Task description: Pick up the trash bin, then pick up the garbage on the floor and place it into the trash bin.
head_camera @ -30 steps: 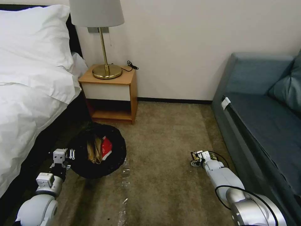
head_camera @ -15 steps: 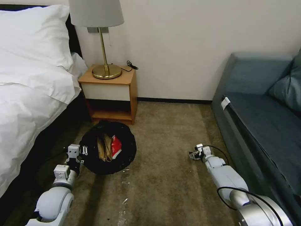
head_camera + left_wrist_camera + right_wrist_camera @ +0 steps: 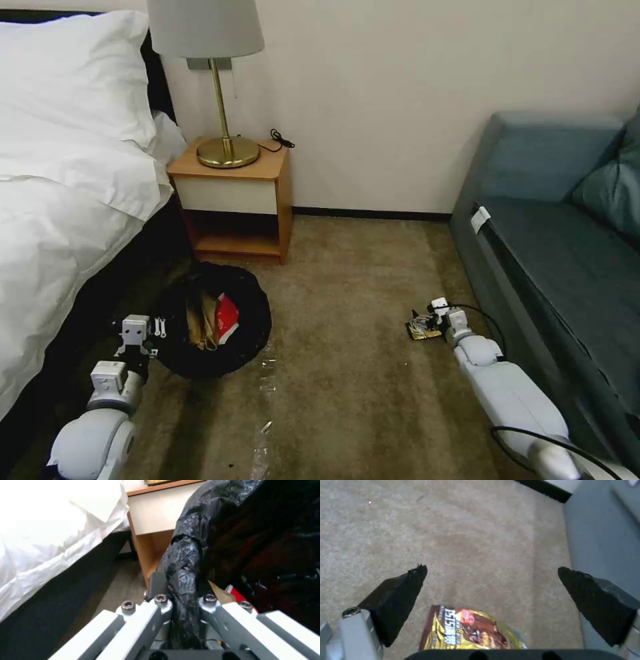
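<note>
The trash bin (image 3: 257, 323), its black bag folded over the rim, hangs low over the carpet beside the bed. My left gripper (image 3: 156, 327) is shut on its near rim, and the left wrist view shows the gripper (image 3: 184, 590) pinching the black liner (image 3: 250, 530). Inside the bin lie a brown paper bag (image 3: 199, 321) and a red-and-white packet (image 3: 228, 315). A dark and yellow snack wrapper (image 3: 423, 331) lies flat on the carpet by the sofa. My right gripper (image 3: 429, 319) hovers just over it, open wide (image 3: 490, 569), with the wrapper (image 3: 466, 630) between the fingers.
A bed (image 3: 60, 220) with white bedding runs along the left. A wooden nightstand (image 3: 233, 200) with a brass lamp (image 3: 223, 100) stands behind the bin. The blue sofa (image 3: 560, 253) sits close to the right arm. A shiny clear streak (image 3: 267, 367) marks the carpet.
The left gripper swung the bin right, then back left. The right gripper rose; the wrapper now lies on the carpet under its open fingers.
</note>
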